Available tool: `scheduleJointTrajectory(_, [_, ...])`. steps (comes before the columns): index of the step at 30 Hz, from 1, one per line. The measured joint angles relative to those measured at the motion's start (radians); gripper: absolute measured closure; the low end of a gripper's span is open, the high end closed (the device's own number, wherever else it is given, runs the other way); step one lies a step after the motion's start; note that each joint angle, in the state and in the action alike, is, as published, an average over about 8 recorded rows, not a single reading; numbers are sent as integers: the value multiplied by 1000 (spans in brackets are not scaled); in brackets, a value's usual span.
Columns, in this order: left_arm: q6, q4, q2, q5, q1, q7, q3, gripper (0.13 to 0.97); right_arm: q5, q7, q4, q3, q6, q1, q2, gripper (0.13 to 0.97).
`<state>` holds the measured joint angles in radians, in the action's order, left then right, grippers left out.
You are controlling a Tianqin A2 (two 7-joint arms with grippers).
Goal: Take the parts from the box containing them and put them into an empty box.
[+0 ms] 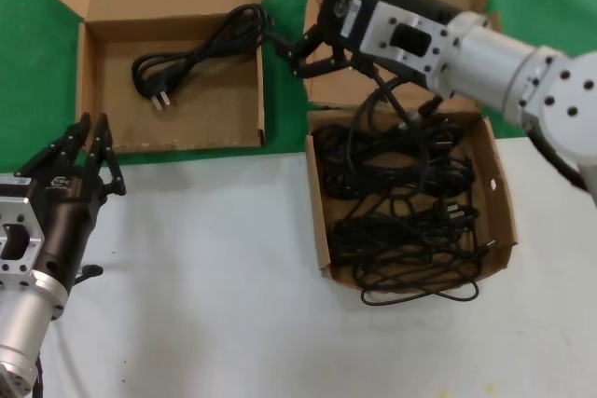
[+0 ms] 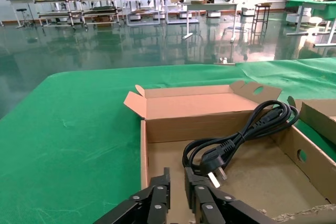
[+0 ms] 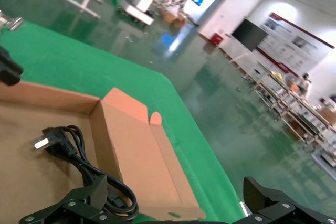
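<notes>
Cardboard, brown, makes up 2 open boxes on the tabletop. The wider, shallower brown cardboard box with the short lid (image 1: 103, 90) sits toward the far left corner, on the green cloth (image 1: 28, 62), with its near wall along the edge of the white surface (image 1: 215, 277). Inside it lies 1 coiled black power cable with a moulded plug and metal prongs (image 1: 191, 53); the plug end lies on the tray floor, while the coil's far end drapes over the right wall.

The squarer brown cardboard box with the tall lid (image 1: 322, 221) stands toward the right edge, its tray resting on the white surface and its lid leaning back over the green cloth. It holds a tangled heap of long thin black power cables (image 1: 401, 202); 1 loop hangs over the near wall onto the white surface.

The right gripper (image 1: 308, 53) is held over the gap between the 2 boxes, just beside the draped end of the single cable. Its fingers stand apart in the right wrist view, with the cable's coil lying beneath 1 of them. Whether they touch the cable cannot be told.

The left gripper (image 1: 89, 151) hovers near the left edge, fingertips over the wider box's near left corner, fingers close together with only a narrow gap and holding nothing.
</notes>
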<state>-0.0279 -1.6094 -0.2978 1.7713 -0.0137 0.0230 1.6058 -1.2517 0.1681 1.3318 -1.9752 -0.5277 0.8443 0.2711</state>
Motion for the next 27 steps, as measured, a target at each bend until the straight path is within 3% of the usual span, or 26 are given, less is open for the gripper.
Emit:
scheduleJointTrajectory(6, [2, 1, 0, 2, 1, -2, 0, 873, -47, -14, 23, 32, 45, -72, 2, 183])
scheduleJointTrajectory(11, [4, 2, 0, 5, 2, -4, -1, 789, -88, -27, 43, 60, 84, -135, 5, 140])
scheduleJointTrajectory(15, [6, 2, 0, 6, 3, -5, -1, 739, -120, -37, 59, 82, 115, -184, 6, 136])
scheduleJointTrajectory(23, [9, 3, -1, 10, 5, -8, -2, 541, -185, -57, 90, 126, 178, -285, 10, 129])
scheduleJointTrajectory(27, [11, 4, -1, 11, 5, -9, -2, 541, -217, -67, 106, 148, 209, -334, 11, 129])
